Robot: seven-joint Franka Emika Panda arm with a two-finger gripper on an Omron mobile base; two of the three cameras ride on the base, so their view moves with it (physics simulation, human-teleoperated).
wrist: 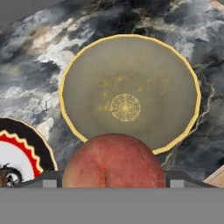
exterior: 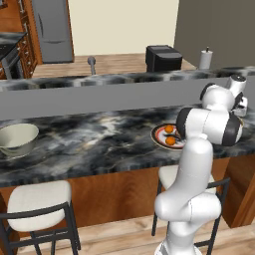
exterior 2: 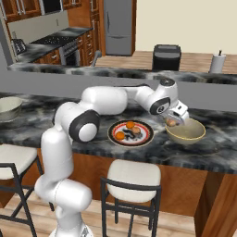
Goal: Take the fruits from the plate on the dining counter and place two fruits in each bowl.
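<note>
Left base view: plate (exterior: 160,138) on the marbled desk (exterior: 89,144) with two orange fruits (exterior: 170,141); spare bowl (exterior: 17,138) far left.

Right base view: fingers (exterior 2: 173,121) closed around a reddish fruit (exterior 2: 171,122), poised over the near bowl's (exterior 2: 186,131) rim, plate just beside.

Hand view: held fruit directly above the bowl's near edge, hollow lying ahead; round, no long axis.

No legible text, label, brand, number or sign was found on any object in the views.
</note>
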